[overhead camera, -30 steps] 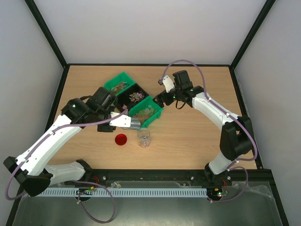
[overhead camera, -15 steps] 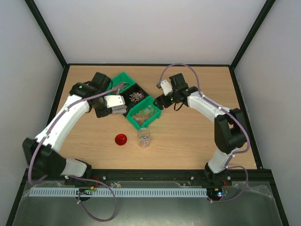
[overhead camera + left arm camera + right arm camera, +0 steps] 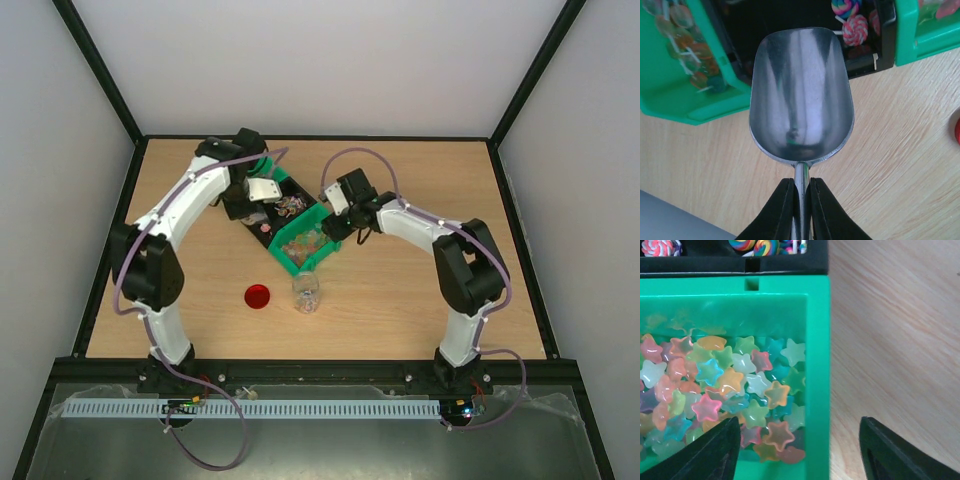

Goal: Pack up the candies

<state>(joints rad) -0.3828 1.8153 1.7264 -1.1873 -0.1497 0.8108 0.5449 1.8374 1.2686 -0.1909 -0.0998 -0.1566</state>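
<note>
While the left claw (image 3: 800, 202) gripped the empty scoop (image 3: 801, 95) by its handle, bowl aimed straight at the candies (image 3: 856, 29) in the black bin (image 3: 885, 35) just ahead, the right claw (image 3: 800, 445), spread wide, straddled the green bin (image 3: 817, 365) wall

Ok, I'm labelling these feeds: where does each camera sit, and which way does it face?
Top external: above and behind the bases, looking down on the table; left arm and right arm show whole.
Left wrist: on the left arm, looking down along the left gripper, shut on the scoop.
Right wrist: on the right arm, looking down into the green bin of star candies; open right gripper.
Shared: both wrist views catch the black bin with lollipops.
</note>
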